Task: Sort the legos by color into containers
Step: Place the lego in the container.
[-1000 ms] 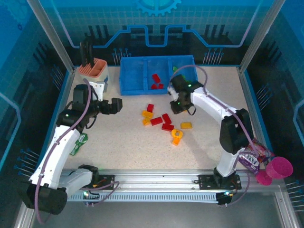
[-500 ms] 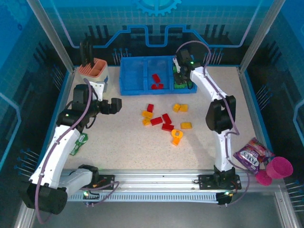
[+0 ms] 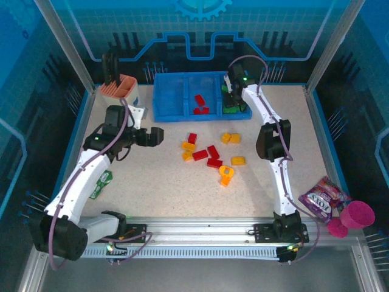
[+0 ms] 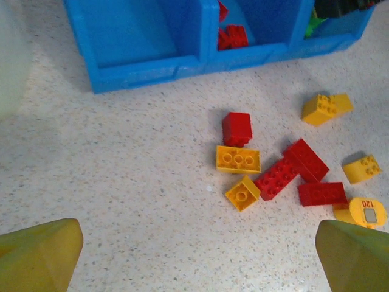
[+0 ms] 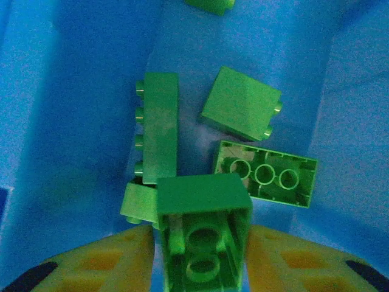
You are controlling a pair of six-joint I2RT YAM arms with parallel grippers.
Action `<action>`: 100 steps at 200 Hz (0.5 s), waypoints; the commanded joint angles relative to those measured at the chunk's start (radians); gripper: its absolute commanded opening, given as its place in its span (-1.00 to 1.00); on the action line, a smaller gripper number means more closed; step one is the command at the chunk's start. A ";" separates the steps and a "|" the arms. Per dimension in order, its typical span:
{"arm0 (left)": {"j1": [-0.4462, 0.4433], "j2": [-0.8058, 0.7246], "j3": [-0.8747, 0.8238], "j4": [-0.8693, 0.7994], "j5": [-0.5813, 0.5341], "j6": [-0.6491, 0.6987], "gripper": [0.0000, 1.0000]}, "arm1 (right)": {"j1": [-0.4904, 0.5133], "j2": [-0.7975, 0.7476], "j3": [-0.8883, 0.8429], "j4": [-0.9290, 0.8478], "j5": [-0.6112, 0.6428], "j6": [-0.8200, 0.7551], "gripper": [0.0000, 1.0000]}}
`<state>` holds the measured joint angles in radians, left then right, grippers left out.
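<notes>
The blue tray (image 3: pixel 182 114) is sitting at the far edge of the speckled table (image 3: pixel 158 182). Its middle compartment is holding red bricks (image 3: pixel 199 101) and its right compartment green bricks (image 5: pixel 243 103). The right gripper (image 5: pixel 200 238) is hanging over that right compartment with one green brick (image 5: pixel 203 198) between its fingers; whether they are clamping it cannot be told. The left gripper (image 4: pixel 196 243) is hovering with its fingers spread wide, near the loose red and yellow bricks (image 3: pixel 209 155) lying in front of the tray. A utensil holder (image 3: pixel 118 90) is standing left of the tray, and a purple packet (image 3: pixel 322 198) and pink cup (image 3: pixel 358 214) are resting at the near right corner.
</notes>
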<state>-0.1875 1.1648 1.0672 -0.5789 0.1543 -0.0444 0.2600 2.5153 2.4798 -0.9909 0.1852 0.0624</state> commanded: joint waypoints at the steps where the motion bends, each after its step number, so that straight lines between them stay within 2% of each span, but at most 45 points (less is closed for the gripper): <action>1: -0.053 0.055 0.062 -0.014 0.004 0.029 0.99 | -0.011 -0.025 -0.021 0.001 -0.039 0.007 -0.01; 16: -0.093 0.121 0.102 -0.030 -0.028 0.037 0.98 | -0.011 -0.044 -0.033 0.005 -0.057 0.005 0.07; 39: -0.158 0.227 0.165 -0.025 -0.044 0.027 0.98 | -0.009 -0.107 -0.093 0.033 -0.076 0.008 0.09; 63: -0.240 0.313 0.188 0.055 -0.045 0.017 0.98 | -0.008 -0.184 -0.168 0.060 -0.097 0.016 0.11; 100: -0.384 0.495 0.264 0.122 -0.089 0.036 0.98 | -0.010 -0.386 -0.335 0.110 -0.140 0.031 0.20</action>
<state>-0.4953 1.5608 1.2594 -0.5201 0.1013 -0.0418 0.2543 2.2921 2.2269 -0.9321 0.0959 0.0723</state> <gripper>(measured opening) 0.992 0.587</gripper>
